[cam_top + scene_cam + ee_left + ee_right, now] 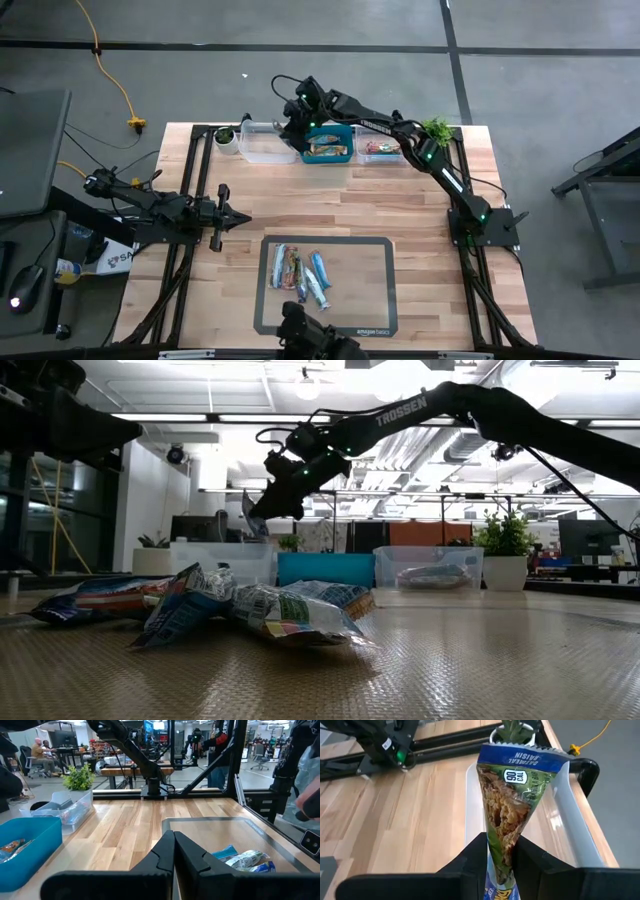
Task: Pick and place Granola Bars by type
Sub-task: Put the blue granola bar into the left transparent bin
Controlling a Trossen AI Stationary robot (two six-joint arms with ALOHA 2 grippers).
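Observation:
Several granola bars (301,272) in blue, teal and greenish wrappers lie in a loose heap on the dark mat (370,300), large in the low view's foreground (270,610). My right gripper (291,127) reaches to the table's far side, above the left clear bin (262,146), shut on one blue-and-green bar (512,785). The blue bin (329,146) holds bars, and so does the right clear bin (381,150). My left gripper (238,216) waits shut at the table's left, clear of everything. My right gripper (500,865) pinches the blue-and-green bar near one end (501,845) between its two fingers (530,860). The fingers come slanting down from above. The bar is lifted clear and sticks up from the fingertips (250,515), its free end over the left clear bin (470,795).
A small potted plant (226,136) stands at the far left corner beside the clear bin, another plant (436,130) at the far right. Bare wood lies between the mat and the bins. The black frame rails run along the left and right sides. People sit in the room beyond.

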